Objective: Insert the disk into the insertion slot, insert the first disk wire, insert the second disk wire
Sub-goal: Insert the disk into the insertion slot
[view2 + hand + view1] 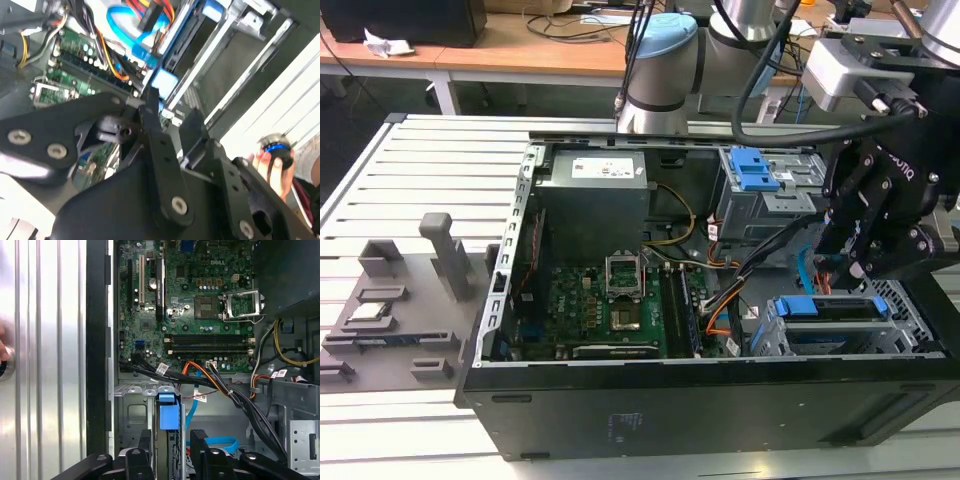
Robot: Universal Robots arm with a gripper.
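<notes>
- While the gripper [847, 268] hangs just above the low cage at the exterior view's right, the disk [825, 308] lies inside the insertion slot [912, 318], its blue carrier showing between the perforated walls.
- By my reading, the first step, seating the disk, is in hand or all but finished. I cannot tell whether either disk wire is plugged in, because the connector end is hidden.
- Its fingers [145, 440] stand apart in the first wrist view, one on each side of the carrier's blue tab [168, 412]. They touch nothing I can make out, so the tool is spread and carries nothing.
- Any further move would, I judge, call for a careful path past the bundle of black and orange wires [220, 382] that crosses close by the cage. It would also call for a sure pinch on a small plug.
- The exterior view gives the gripper's height over the cage and the taller grey cage [760, 195] behind it.
- The first wrist view instead gives the gap beside the tab, the light-blue flat cable [222, 441] near the fingers and the motherboard [200, 305].
- The second wrist view adds a person's hand [265, 167] on a round button, outside the case.
</notes>
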